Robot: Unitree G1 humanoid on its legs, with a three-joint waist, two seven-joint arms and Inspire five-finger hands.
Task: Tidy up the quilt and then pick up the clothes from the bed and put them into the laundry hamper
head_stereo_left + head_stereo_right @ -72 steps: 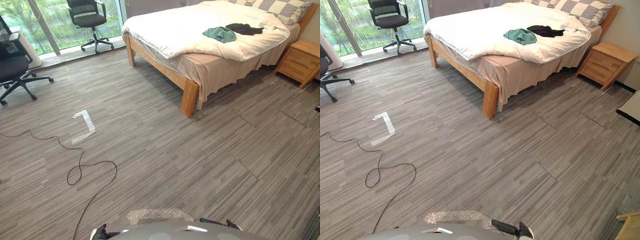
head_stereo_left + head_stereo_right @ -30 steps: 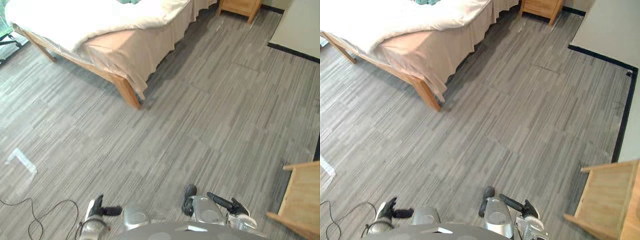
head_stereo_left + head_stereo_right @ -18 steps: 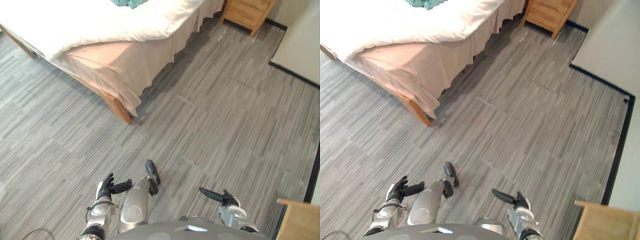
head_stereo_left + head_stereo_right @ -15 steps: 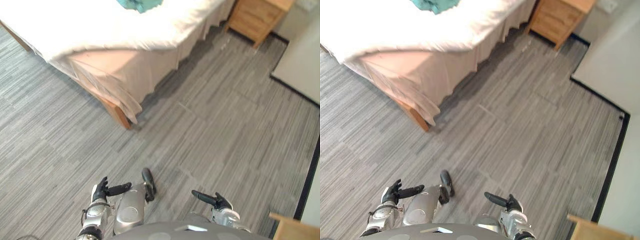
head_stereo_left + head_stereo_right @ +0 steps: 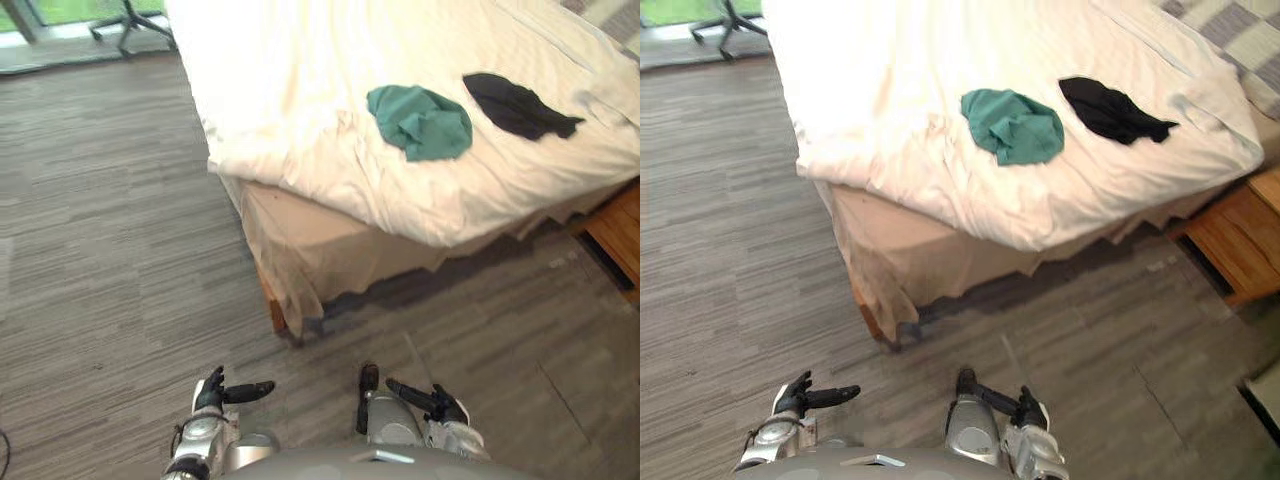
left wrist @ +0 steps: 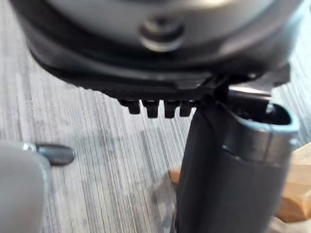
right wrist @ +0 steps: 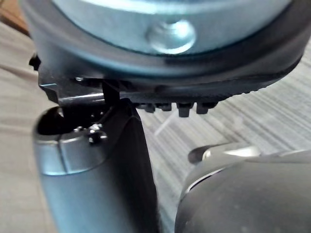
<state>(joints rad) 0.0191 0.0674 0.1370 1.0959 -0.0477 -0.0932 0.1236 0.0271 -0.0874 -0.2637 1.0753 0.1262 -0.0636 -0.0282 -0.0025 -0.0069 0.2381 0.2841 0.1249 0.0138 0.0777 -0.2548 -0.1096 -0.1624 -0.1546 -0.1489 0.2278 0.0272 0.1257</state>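
Note:
A cream quilt point(image 5: 300, 90) lies rumpled over the bed, its near edge hanging unevenly over the tan bed skirt point(image 5: 330, 260). On the quilt rest a crumpled green garment point(image 5: 420, 120) and, further right, a black garment point(image 5: 515, 105). My left hand point(image 5: 212, 393) hangs low over the floor, well short of the bed, open and empty. My right hand point(image 5: 440, 405) sits at the same height, also open with nothing in it. In the wrist views the left thumb point(image 6: 228, 170) stands out beside the bed's wooden leg and the right thumb point(image 7: 97, 165) beside the tan bed skirt.
The bed's wooden corner leg point(image 5: 276, 312) stands straight ahead of me. A wooden nightstand point(image 5: 1230, 235) sits at the right of the bed. A checked pillow point(image 5: 1230, 30) lies at the bed's head. An office chair's base point(image 5: 125, 22) stands far left by the window.
The camera has swung and come closer: the bed's corner now lies right ahead, with both garments in full view. Both hands stay low, open and empty.

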